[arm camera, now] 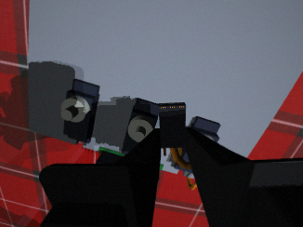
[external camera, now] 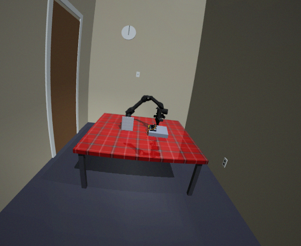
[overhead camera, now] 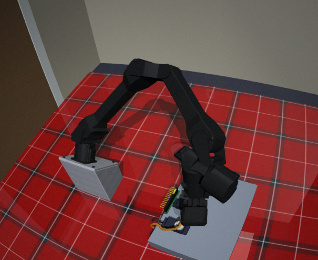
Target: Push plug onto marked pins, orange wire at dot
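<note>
My gripper point(external camera: 157, 123) point(arm camera: 172, 133) is shut on the black plug point(arm camera: 172, 120), raised above the grey holder point(overhead camera: 223, 218) point(external camera: 158, 135) point(arm camera: 139, 40). The plug's end with small holes points away from the fingers in the wrist view. Its orange lead point(overhead camera: 165, 229) point(arm camera: 177, 158) runs back from it and loops past the near servo point(overhead camera: 168, 222) point(arm camera: 204, 126). The metal pins point(overhead camera: 165, 198) stick out of the holder's edge, with a yellow band point(overhead camera: 174, 191) at one end. The band's dot is too small to tell. In the top view the fingertips and plug are hidden behind the gripper body.
Two more servos point(arm camera: 83, 110) point(arm camera: 143, 121) with round pale horns stand along the same side of the holder. A green board edge point(overhead camera: 166, 211) point(arm camera: 109, 151) lies behind the pins. The arm's grey base block point(overhead camera: 93, 179) point(external camera: 127, 123) stands on the red plaid table point(overhead camera: 142, 237) point(external camera: 110, 148).
</note>
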`<action>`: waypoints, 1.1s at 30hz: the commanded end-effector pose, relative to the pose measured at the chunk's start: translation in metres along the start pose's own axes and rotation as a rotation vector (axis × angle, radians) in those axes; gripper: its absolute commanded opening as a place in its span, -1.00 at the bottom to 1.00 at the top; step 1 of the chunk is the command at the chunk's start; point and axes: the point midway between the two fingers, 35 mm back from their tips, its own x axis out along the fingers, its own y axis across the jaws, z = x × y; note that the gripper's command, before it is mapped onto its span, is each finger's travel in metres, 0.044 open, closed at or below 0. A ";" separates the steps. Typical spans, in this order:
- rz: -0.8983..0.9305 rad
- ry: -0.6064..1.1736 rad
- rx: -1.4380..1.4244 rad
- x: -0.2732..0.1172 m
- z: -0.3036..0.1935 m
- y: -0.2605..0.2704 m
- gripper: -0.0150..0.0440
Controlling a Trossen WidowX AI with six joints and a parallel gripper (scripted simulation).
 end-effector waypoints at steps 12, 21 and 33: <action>-0.005 0.004 0.117 -0.007 -0.041 0.036 -0.49; -0.004 0.006 0.187 -0.006 -0.068 0.057 -0.49; -0.003 0.008 0.281 -0.001 -0.108 0.084 -0.49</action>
